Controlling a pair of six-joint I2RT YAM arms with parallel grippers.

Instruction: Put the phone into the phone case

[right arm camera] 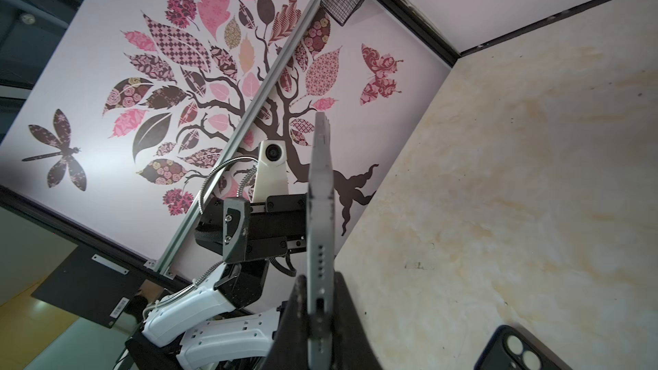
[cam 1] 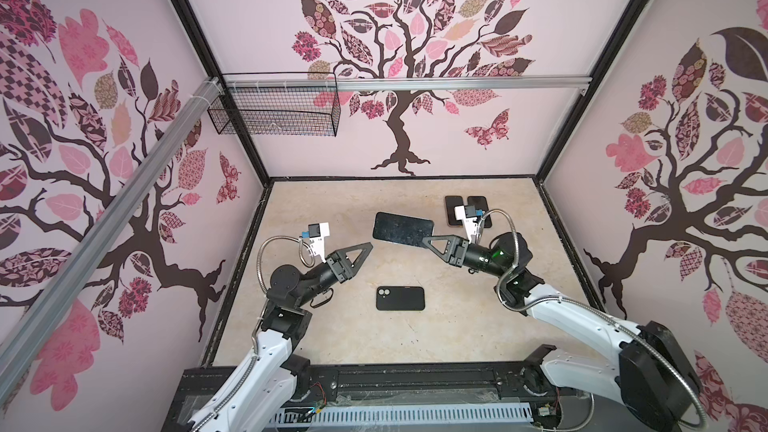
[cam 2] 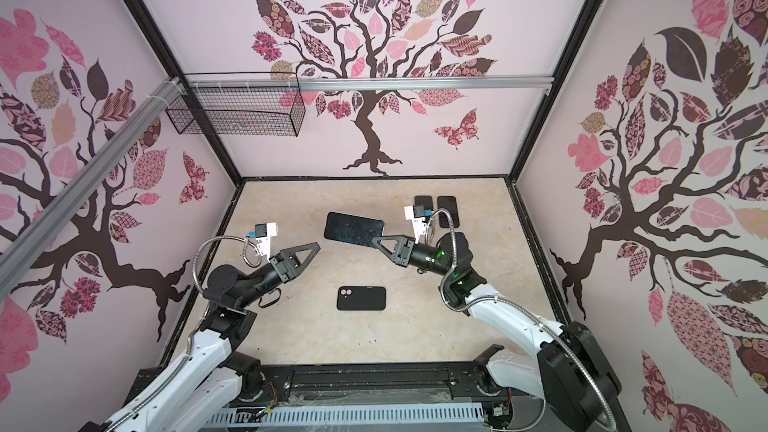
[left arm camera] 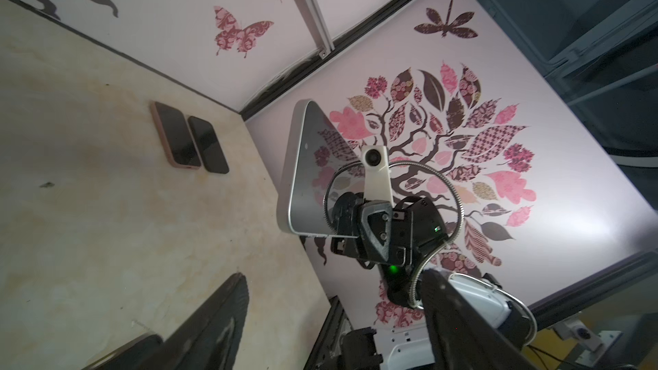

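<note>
- Booth walls point(cam 1: 415, 139) are pale pink with tree, leaf and butterfly decals; a beige marbled tabletop point(cam 1: 332, 338) is the work surface.
- wire basket point(cam 1: 274, 110) hangs on the rail point(cam 1: 415, 84), far behind and left of the phone case; its contents are unclear through the mesh.
- phone case point(cam 1: 400, 298) is black and lies flat on the tabletop. Its long axis runs left-right in both top views, with the camera cut-out at its left end. The phone is not in it.
- phone point(cam 1: 402, 228) is held in the air behind the phone case, toward the back wall. Its dark screen faces up with a slight tilt, and its long axis runs roughly parallel to the case's.
- right gripper point(cam 1: 426, 239) sits behind and right of the phone case, clamped on the phone's right end. The right wrist view shows the phone edge-on between the fingers point(right arm camera: 295, 315), with the port and speaker holes at the gripped end.
- left gripper point(cam 1: 368, 246) sits behind and left of the phone case, jaws spread wide, grasping nothing. Its fingers point(left arm camera: 220, 315) stand apart, and the phone's free end is near the tips but not between them.
- pink-cased phone point(left arm camera: 174, 135) and dark phone point(left arm camera: 207, 144) lie behind and right of the phone case. They are side by side, a narrow gap between them, screens up.
- barcode label point(right arm camera: 119, 306) sits on a dark panel outside the booth; the print is too small to read.
</note>
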